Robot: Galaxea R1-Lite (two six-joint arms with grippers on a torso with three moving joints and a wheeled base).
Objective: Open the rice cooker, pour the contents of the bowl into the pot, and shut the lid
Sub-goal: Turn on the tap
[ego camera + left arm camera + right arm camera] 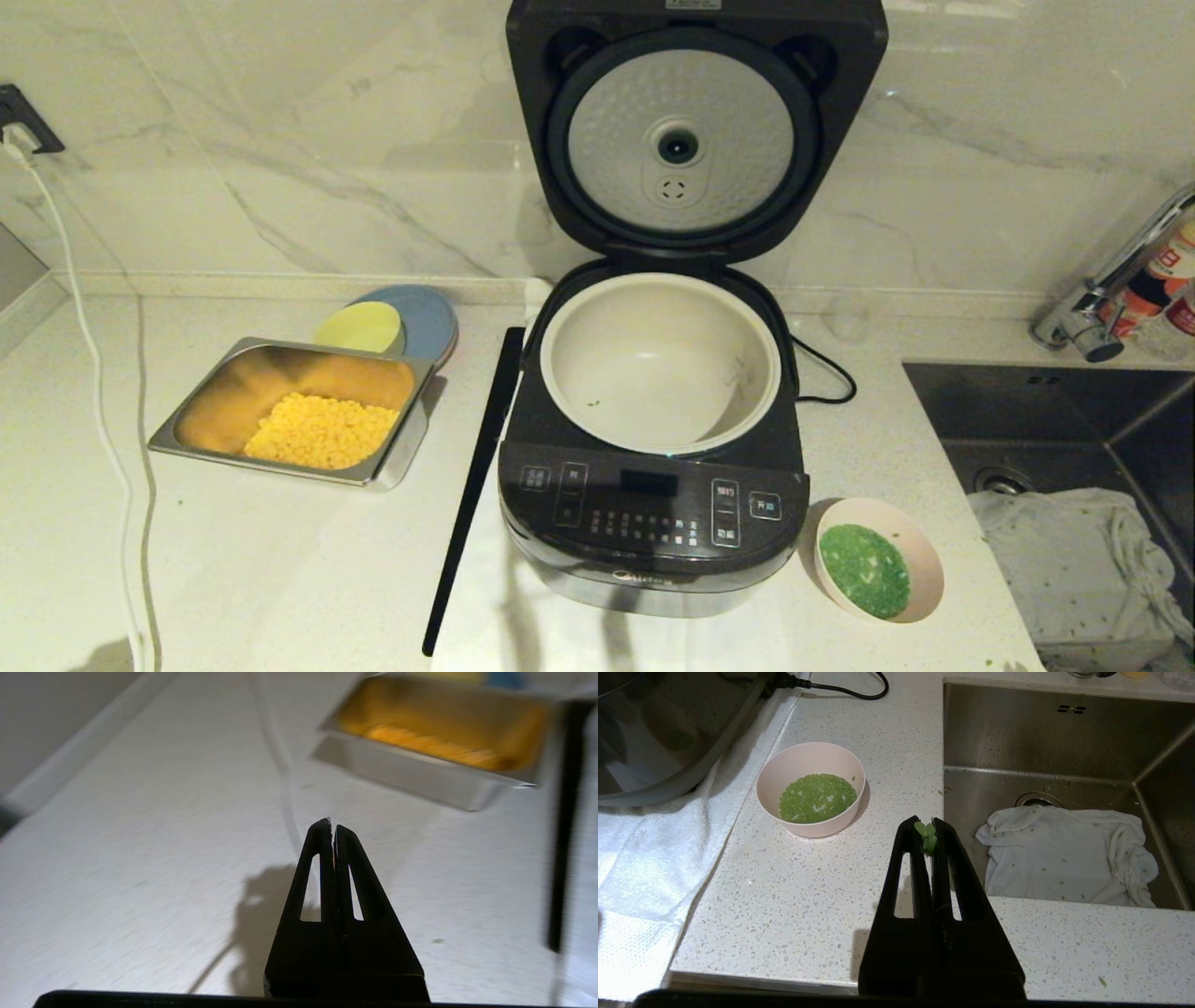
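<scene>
In the head view the rice cooker, a glossy black box with rounded corners and a flat touch panel of white labels, stands on a white cloth on the pale speckled counter with its lid swung upright against the marble wall, showing a dimpled silver disc with a centre hole. The pot, smooth, cream-white and deep with a wide flat rim, sits in the cooker body and holds only a stray green speck or two. The bowl, small, round and pale pink, rests on the counter just beside the cooker's front right corner, and the contents, finely chopped bright green bits, lie in it. To the cooker's left a rectangular steel tray holds yellow corn kernels; a sink with a crumpled white rag lies on the right. Neither arm shows here. In the left wrist view the left gripper, two black slotted wedge fingers pressed together and holding nothing, hangs over bare counter near the tray. In the right wrist view the right gripper is likewise closed, with a few green bits stuck at its tips, over the counter edge between bowl and sink.
</scene>
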